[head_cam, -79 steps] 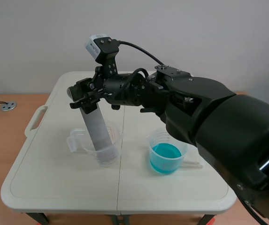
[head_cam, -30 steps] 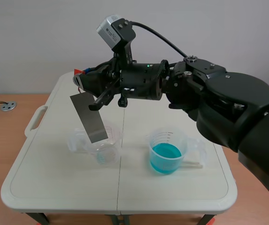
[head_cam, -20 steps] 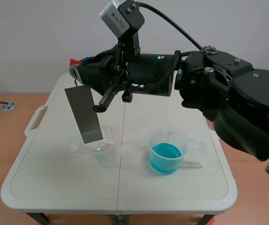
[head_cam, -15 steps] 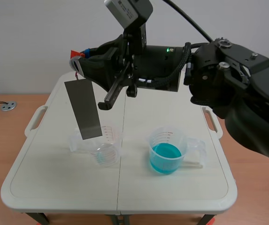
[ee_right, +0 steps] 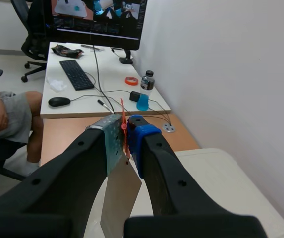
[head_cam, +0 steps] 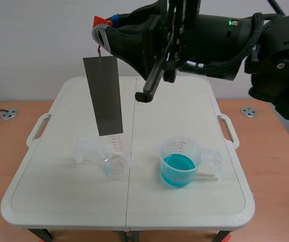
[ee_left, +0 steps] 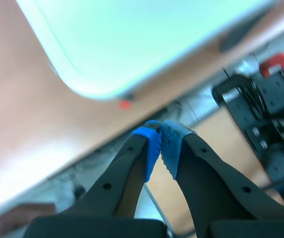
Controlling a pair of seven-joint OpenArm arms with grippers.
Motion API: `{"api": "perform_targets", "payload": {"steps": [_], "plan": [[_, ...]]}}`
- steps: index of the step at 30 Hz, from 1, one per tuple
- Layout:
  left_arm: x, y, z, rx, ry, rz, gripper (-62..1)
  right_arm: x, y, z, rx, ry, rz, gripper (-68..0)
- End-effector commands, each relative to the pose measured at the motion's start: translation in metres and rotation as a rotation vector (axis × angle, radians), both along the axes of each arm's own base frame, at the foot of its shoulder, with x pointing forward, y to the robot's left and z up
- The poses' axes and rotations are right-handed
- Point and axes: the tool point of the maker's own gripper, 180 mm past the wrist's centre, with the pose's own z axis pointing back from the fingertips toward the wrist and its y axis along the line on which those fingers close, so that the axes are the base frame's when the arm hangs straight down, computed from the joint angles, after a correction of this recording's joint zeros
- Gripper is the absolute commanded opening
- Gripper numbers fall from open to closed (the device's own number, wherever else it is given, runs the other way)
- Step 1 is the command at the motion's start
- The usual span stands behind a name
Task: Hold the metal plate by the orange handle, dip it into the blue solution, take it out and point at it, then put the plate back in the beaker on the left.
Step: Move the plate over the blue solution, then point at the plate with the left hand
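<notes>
Metal plate (head_cam: 103, 96): a flat, long grey rectangle with a dull, even surface and no visible marks. It is hung almost upright, slightly tilted, with its lower end leaning toward the table's middle. A small orange handle (head_cam: 100, 21) is joined to its top edge by a short red wire.

The plate is held in the air over the left half of the white folding table (head_cam: 58, 201). Its lower edge is seen just above the rim of the clear, empty plastic beaker (head_cam: 109, 156). Whether the edge touches that rim cannot be told.

The second clear beaker (head_cam: 180, 160) is placed well apart from the plate, right of the table's middle seam. The blue solution (head_cam: 178, 166) is seen in its lower part.

Right gripper (head_cam: 104, 33): brought in high from the right, across the top of the scene. In the right wrist view its fingers are nearly together, and the orange handle (ee_right: 123, 126) is clamped between the grey-green and blue pads. The plate (ee_right: 118, 193) is seen hanging below the fingertips (ee_right: 125, 130).

Left gripper (ee_left: 160, 144): seen only in its own wrist view. Its two pads are pressed together with nothing between them. A rounded corner of the table (ee_left: 132, 44) is seen ahead of it.
</notes>
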Motion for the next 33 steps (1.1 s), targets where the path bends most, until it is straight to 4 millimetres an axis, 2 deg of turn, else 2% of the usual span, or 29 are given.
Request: {"api": "perform_targets", "payload": {"steps": [1, 10, 15, 22, 24, 29, 33], "plan": [[0.003, -0.01, 0.008, -0.021, -0.023, -0.02, -57.5, -0.001, -0.007, 0.014, 0.027, -0.032, -0.004, -66.4], [0.029, -0.043, 0.057, -0.122, -0.231, -0.099, -57.5, -0.002, -0.044, 0.027, 0.034, -0.043, -0.07, -66.4], [0.034, -0.049, 0.068, -0.157, -0.287, -0.114, -57.5, 0.0, -0.064, 0.028, 0.03, -0.027, -0.113, -66.4], [0.052, -0.054, 0.083, -0.168, -0.359, -0.145, -57.5, 0.003, -0.089, 0.024, 0.014, -0.008, -0.168, -66.4], [0.054, -0.064, 0.086, -0.193, -0.365, -0.188, -57.5, 0.003, -0.094, 0.022, 0.009, -0.004, -0.182, -66.4], [0.044, -0.106, 0.088, -0.279, -0.334, -0.386, -57.5, 0.004, -0.106, 0.018, -0.003, 0.006, -0.215, -66.4], [0.043, -0.131, 0.093, -0.326, -0.347, -0.482, -57.5, 0.006, -0.114, 0.018, -0.007, 0.004, -0.237, -66.4]]}}
